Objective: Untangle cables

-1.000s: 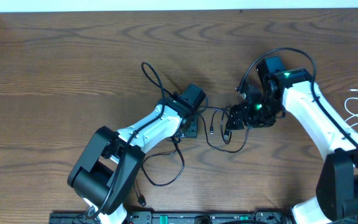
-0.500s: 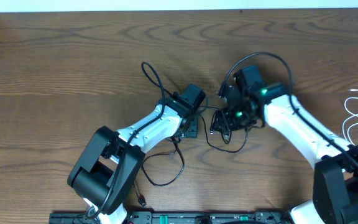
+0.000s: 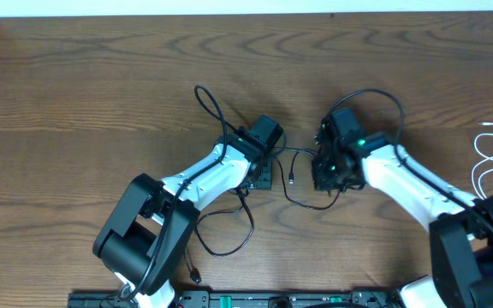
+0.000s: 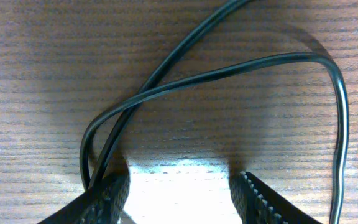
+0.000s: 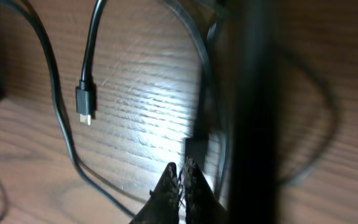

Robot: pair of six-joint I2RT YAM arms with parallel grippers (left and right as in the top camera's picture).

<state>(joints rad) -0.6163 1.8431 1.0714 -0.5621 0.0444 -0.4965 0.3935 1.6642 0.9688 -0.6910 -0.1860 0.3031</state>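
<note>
A thin black cord (image 3: 305,198) loops loosely between the two arms, and one small plug (image 3: 291,180) lies free on the wood. My left gripper (image 3: 261,175) stands open over it. In the left wrist view the cord (image 4: 229,68) arcs ahead of the gripper (image 4: 179,194) and two strands run beside the left finger (image 4: 107,196), with nothing between the pads. My right gripper (image 3: 323,177) is shut low over the cord's right side. In the right wrist view the gripper (image 5: 180,169) sits just behind a dark plug end (image 5: 195,147), with nothing visibly pinched. The white cord (image 3: 491,151) lies at the far right.
More black cord trails past the left arm, with one loop (image 3: 210,104) behind it and another (image 3: 229,242) toward the front edge. A second plug (image 5: 84,103) lies left of the right gripper. A thick blurred dark wire (image 5: 253,93) hides much of the right wrist view.
The right arm swung left toward the cord's middle, then settled slightly back and lower, and its gripper went from open to shut. The left arm looks unchanged, but the small cord loop by the right gripper is now out of sight.
</note>
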